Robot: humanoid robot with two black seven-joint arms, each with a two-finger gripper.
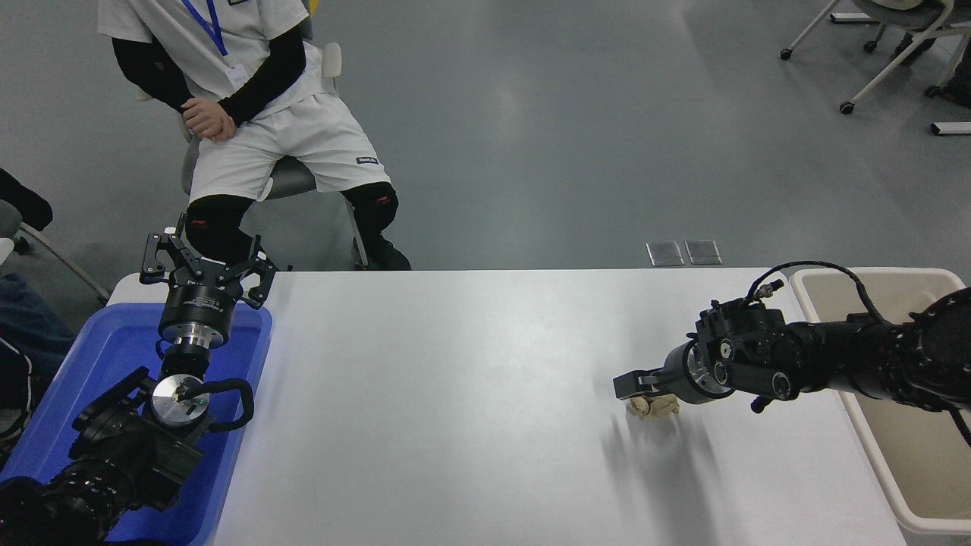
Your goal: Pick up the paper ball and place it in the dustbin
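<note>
The tan-brown paper ball (654,407) lies on the white table (455,394) at the right. My right gripper (636,387) comes in from the right, low over the ball, and covers its top and far side. The view does not show how it stands on the ball. The cream-beige dustbin (903,455) stands at the table's right edge, under and behind my right arm. My left gripper (205,265) is parked at the lower left over the blue bin, open and empty.
A bright blue bin (83,371) sits at the table's left edge under my left arm. A person (250,114) sits on a chair beyond the table's far left corner. Office chairs (895,45) stand at the far right.
</note>
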